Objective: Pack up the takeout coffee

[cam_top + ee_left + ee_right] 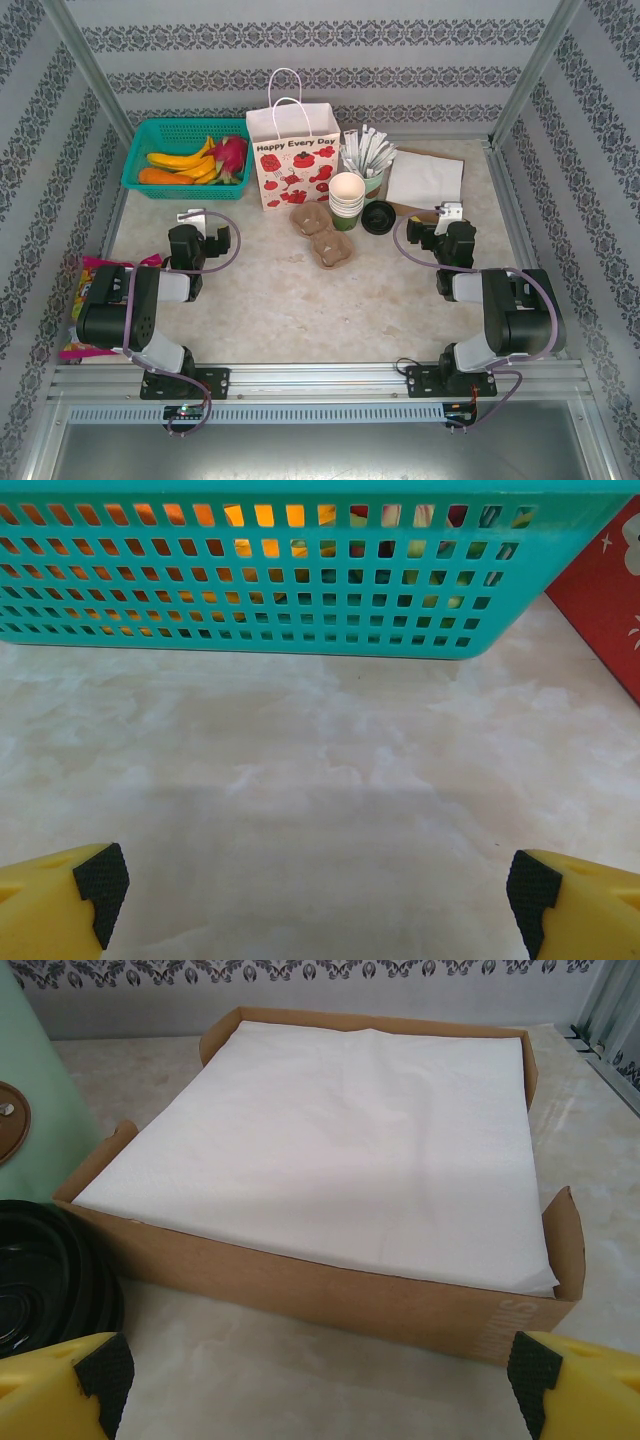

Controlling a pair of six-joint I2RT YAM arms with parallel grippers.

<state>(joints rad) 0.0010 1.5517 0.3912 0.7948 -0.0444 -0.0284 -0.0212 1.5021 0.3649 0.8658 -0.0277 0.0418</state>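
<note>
Leftmost, the left gripper [320,890] gapes wide and empty, low over the marbled tabletop [320,780], facing the teal perforated plastic basket [300,580]. At upper centre, the white paper bag [293,155] reads "Happy Every Day". Right of centre sits the round black plastic lid [378,216], well apart from that gripper; no green cup stands under it. The right gripper [320,1370], equally wide, has the lid just at its lower left and the brown cardboard tray [330,1295] ahead. Both arms are folded, elbows back.
</note>
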